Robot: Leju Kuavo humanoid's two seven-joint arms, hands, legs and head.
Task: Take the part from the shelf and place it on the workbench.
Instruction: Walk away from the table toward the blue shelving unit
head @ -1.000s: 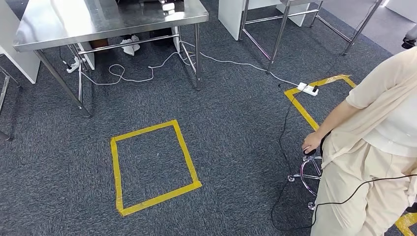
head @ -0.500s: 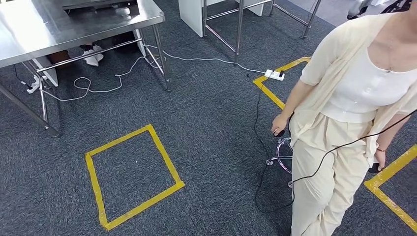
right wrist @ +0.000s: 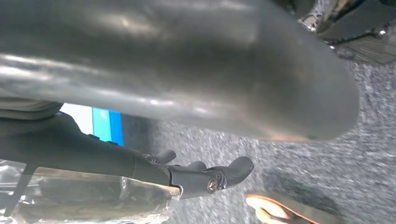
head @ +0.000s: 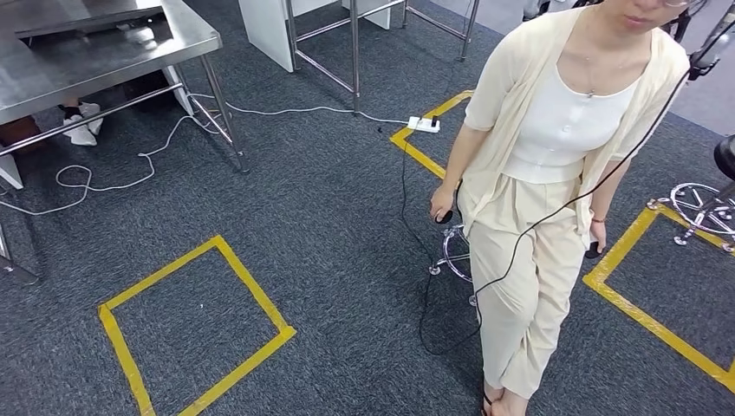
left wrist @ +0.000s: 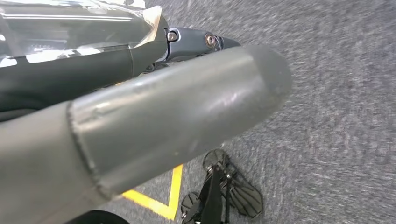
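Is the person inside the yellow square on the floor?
No, the person sits on a stool on plain carpet in the head view, apart from the yellow tape square, which lies off to one side.

A bench [head: 104, 52] stands at the far left, with a cable [head: 130, 178] trailing on the floor under and beside it. A taped square [head: 195, 334] lies on the floor near left. A person [head: 546, 199] sits right of centre, on a stool [head: 455, 256]. A power strip [head: 424, 125] lies farther back.
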